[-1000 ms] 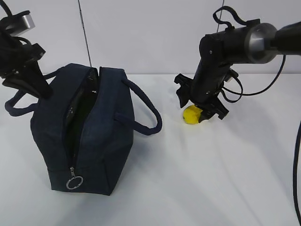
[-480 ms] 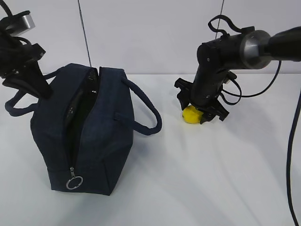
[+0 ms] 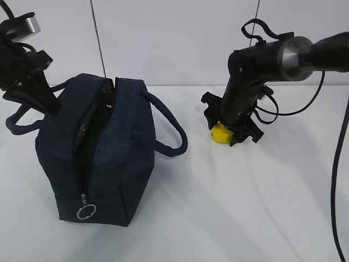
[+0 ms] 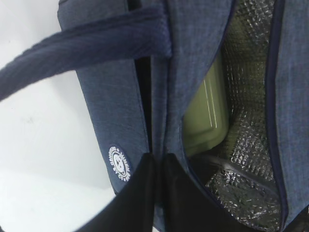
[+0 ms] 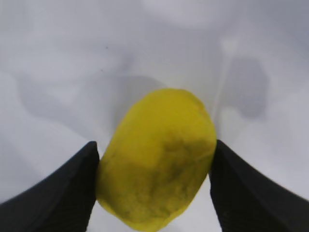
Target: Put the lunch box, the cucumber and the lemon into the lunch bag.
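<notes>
The lunch bag (image 3: pixel 98 153) stands on the left of the white table (image 3: pixel 229 207) with its zip undone, and the left gripper (image 4: pixel 157 193) is pinched shut on the fabric edge beside the opening, holding the mouth apart. Inside, against the silver lining, the pale green lid of the lunch box (image 4: pixel 205 121) shows.

On the right, the right gripper (image 3: pixel 232 131) is down over the lemon (image 5: pixel 157 157), which lies on the table well apart from the bag. Its jaws stand wide, one on each side of the fruit, seemingly just touching. To do this well, close squarely across the lemon's middle so it cannot squirt out, lift clear of the near handle (image 3: pixel 166 128), and release over the gap.

The cucumber is not visible anywhere; it may lie deep in the bag. The bag's dark interior is hard to read from outside.
</notes>
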### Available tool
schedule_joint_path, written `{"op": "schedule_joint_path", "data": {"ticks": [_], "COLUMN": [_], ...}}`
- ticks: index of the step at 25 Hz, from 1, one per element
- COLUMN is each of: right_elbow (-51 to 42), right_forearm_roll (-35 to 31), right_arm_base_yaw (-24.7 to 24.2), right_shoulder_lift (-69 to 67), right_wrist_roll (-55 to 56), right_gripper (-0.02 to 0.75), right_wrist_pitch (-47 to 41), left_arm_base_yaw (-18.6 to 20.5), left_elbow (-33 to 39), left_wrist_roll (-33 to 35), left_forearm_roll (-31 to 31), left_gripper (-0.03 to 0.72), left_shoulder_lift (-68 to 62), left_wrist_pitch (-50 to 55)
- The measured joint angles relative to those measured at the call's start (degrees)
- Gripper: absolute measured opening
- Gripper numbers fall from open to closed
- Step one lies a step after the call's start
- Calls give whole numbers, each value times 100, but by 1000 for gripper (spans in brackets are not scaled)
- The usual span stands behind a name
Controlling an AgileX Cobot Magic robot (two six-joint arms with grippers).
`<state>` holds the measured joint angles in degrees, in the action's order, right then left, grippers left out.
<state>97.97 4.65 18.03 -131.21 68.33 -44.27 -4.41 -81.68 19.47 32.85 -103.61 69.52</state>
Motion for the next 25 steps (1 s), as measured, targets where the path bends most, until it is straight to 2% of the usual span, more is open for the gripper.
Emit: {"op": "schedule_joint_path", "data": {"ticks": [11,17,21,25], "right_elbow": [5,18,39,100], "right_forearm_roll": [-13,-13,-13,-76], "right_arm_base_yaw": [0,0,0,0], "right_shoulder_lift": [-33,-41,-41,-41], "right_wrist_roll": [0,0,-184,-1077], "right_gripper": [507,369,345,343], "right_wrist_pitch": [-180,-242,-424,-670], "left_arm_base_yaw": [0,0,0,0], "left_elbow": [0,0,0,0], "left_wrist_roll": [0,0,0,0], "left_forearm_roll": [0,0,0,-33], "left_gripper": [0,0,0,0], "left_shoulder_lift": [0,0,0,0], "left_wrist_pitch": [0,0,0,0]}}
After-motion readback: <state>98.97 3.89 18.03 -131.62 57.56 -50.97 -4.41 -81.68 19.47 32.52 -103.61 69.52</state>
